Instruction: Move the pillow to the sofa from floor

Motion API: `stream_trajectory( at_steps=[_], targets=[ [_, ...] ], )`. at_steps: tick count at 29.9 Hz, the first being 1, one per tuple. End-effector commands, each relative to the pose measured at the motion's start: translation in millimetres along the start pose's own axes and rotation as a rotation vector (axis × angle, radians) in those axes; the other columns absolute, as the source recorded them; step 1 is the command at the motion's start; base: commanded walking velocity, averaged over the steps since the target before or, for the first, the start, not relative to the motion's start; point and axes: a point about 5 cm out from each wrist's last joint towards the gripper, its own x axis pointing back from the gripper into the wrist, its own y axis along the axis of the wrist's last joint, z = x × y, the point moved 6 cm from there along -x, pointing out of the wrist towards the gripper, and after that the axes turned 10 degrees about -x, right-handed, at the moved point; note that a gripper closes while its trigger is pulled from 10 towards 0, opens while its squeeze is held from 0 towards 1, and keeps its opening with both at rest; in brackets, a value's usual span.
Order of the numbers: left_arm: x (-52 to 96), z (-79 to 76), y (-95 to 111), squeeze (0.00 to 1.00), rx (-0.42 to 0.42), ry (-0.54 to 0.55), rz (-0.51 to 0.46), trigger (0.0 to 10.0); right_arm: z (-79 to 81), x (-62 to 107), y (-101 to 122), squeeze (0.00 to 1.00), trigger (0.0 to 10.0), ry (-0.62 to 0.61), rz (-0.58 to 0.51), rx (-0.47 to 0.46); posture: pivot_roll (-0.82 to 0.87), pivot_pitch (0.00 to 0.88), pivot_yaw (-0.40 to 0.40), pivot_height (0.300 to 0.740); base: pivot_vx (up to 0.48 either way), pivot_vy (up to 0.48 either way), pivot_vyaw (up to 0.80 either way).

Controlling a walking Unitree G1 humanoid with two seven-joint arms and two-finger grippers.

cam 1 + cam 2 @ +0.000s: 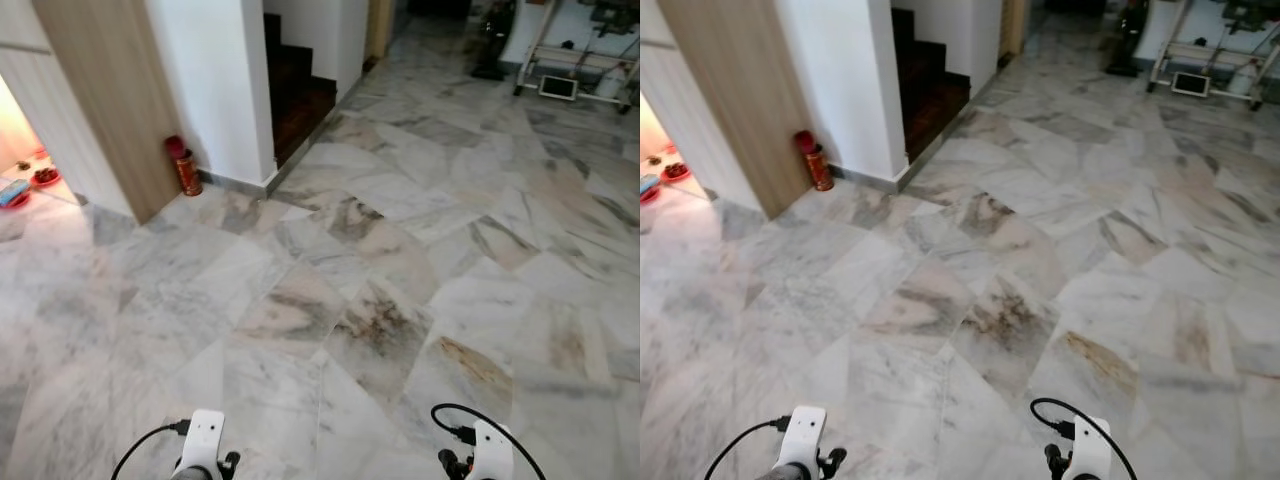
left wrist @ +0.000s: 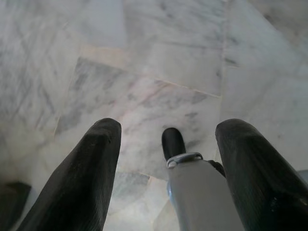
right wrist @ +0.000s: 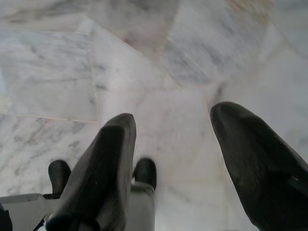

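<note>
both grippers (image 2: 166,159) (image 3: 171,159) spread over marble floor (image 1: 400,260); stairs (image 1: 300,95) ahead.

Both arms hang low at the robot's front, wrists only just in the head views. Left gripper (image 2: 163,173) points down at the floor, its two black fingers (image 2: 79,178) spread apart, nothing between them. Right gripper (image 3: 185,163) likewise points down, fingers (image 3: 103,168) apart, empty. Black cable loops at each wrist.
</note>
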Motion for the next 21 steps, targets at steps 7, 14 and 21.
stream_trajectory(
  at_steps=[7, 14, 21],
  targets=[
    [1.6, 0.6, -10.8, 0.00, 0.001, 0.000, 0.036, 10.0, 3.0, -0.4, 1.1, 0.00, 10.0, 0.013, -0.004, 0.000, -0.05, 0.000, -0.027, 0.740, 0.000, 0.000, 0.80],
    [1.5, 0.9, -11.3, 0.00, -0.005, -0.001, 0.040, 10.0, 3.2, -0.4, 0.6, 0.00, 10.0, 0.013, -0.002, 0.001, -0.05, 0.000, -0.025, 0.740, 0.000, 0.000, 0.80],
    [1.5, 1.4, -11.1, 0.00, -0.012, 0.001, 0.040, 10.0, 3.7, -0.4, 0.7, 0.00, 10.0, 0.017, -0.002, 0.003, -0.05, 0.000, -0.026, 0.740, 0.000, 0.000, 0.80]
  ],
)
